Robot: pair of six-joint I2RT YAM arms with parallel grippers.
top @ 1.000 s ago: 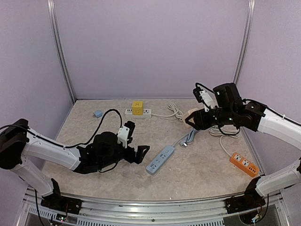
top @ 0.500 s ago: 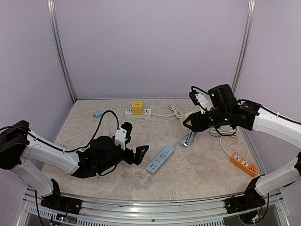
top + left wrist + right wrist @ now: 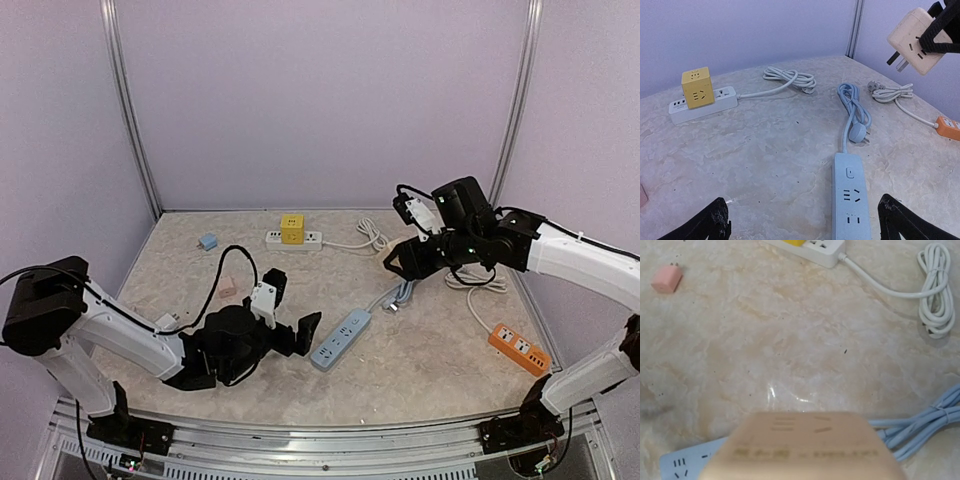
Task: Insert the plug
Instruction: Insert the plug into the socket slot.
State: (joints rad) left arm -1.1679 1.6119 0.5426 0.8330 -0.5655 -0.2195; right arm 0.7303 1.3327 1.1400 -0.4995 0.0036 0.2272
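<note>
A beige cube plug (image 3: 914, 31) with its prongs pointing down-left hangs in the air, my right gripper (image 3: 401, 259) shut on it. In the right wrist view the plug (image 3: 800, 447) fills the bottom of the frame and hides the fingers. The blue power strip (image 3: 340, 339) lies flat below and to the left of it, with its sockets facing up (image 3: 852, 197). My left gripper (image 3: 293, 306) sits low over the table just left of the strip. It is open wide and holds nothing; the strip's near end lies by its right finger (image 3: 905, 225).
A white power strip (image 3: 715, 102) carrying a yellow cube (image 3: 292, 228) lies at the back, its white cable (image 3: 372, 236) coiled beside it. The blue strip's bundled cable (image 3: 853, 107), an orange strip (image 3: 518, 348), a pink adapter (image 3: 667, 279) and a small blue adapter (image 3: 207, 241) lie around.
My right arm has carried the beige plug a little to the left, nearer the blue strip. The left arm has turned its gripper slightly, almost on the spot, still open.
</note>
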